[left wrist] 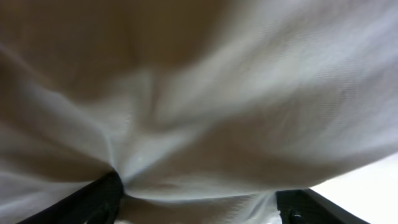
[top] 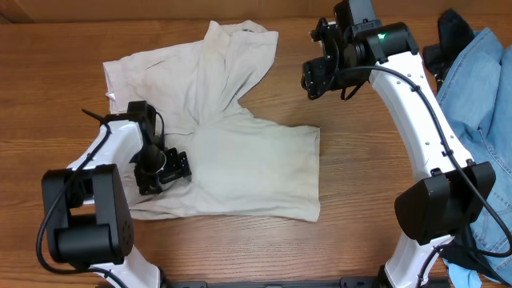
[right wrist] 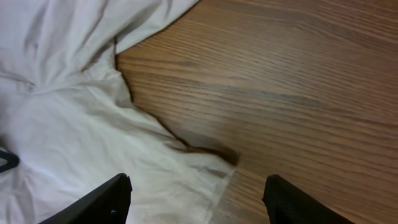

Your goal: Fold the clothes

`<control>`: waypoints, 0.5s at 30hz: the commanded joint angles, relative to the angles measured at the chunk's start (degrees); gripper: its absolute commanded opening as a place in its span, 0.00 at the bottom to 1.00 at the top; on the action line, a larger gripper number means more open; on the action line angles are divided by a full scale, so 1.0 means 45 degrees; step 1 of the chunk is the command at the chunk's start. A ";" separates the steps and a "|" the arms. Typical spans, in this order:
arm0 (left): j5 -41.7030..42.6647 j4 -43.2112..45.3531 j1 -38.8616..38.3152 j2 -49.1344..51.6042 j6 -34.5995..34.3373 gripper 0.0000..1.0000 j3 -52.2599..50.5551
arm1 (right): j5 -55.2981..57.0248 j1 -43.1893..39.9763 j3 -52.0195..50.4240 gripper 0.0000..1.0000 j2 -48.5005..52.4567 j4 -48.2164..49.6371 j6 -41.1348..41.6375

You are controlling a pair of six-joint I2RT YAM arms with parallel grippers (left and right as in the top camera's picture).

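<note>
The cream trousers (top: 240, 160) lie partly folded on the wooden table, one leg running up to the far edge and a wide part spread toward the front. My left gripper (top: 164, 170) is low on the trousers' left front part. In the left wrist view the cloth (left wrist: 217, 93) fills the picture and lies between the wide-apart fingers (left wrist: 198, 208). My right gripper (top: 314, 80) is open and empty, held above bare table just right of the upper leg. The right wrist view shows its spread fingers (right wrist: 196, 199) over a trouser edge (right wrist: 74, 124).
A light blue denim garment (top: 480, 104) and a black garment (top: 452, 32) lie heaped at the table's right edge beside the right arm. Bare wood (top: 360, 160) shows between the trousers and the right arm's base.
</note>
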 commanded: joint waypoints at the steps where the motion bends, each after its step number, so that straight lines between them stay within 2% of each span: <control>1: -0.1574 0.0136 0.0248 -0.0233 0.0087 0.85 -0.1005 | 0.0393 -0.0155 0.0291 0.73 0.0073 -0.0044 0.0039; 6: -0.0787 0.1035 -0.0165 -0.2890 0.0053 0.85 -0.0971 | 0.0423 -0.0607 0.0301 0.71 0.0039 -0.0170 0.0049; 10: -0.0797 0.2458 -0.1253 -0.4702 0.0369 0.86 -0.0971 | 0.0418 -0.0899 0.0306 0.70 0.0019 -0.0355 0.0049; 13: -0.1180 0.3793 -0.2346 -0.5149 0.0777 0.89 -0.0971 | 0.0418 -0.0947 0.0306 0.70 0.0019 -0.0593 0.0049; 15: -0.1253 0.4299 -0.2900 -0.5013 0.0767 0.88 -0.0971 | 0.0418 -0.0947 0.0306 0.70 0.0019 -0.0699 0.0049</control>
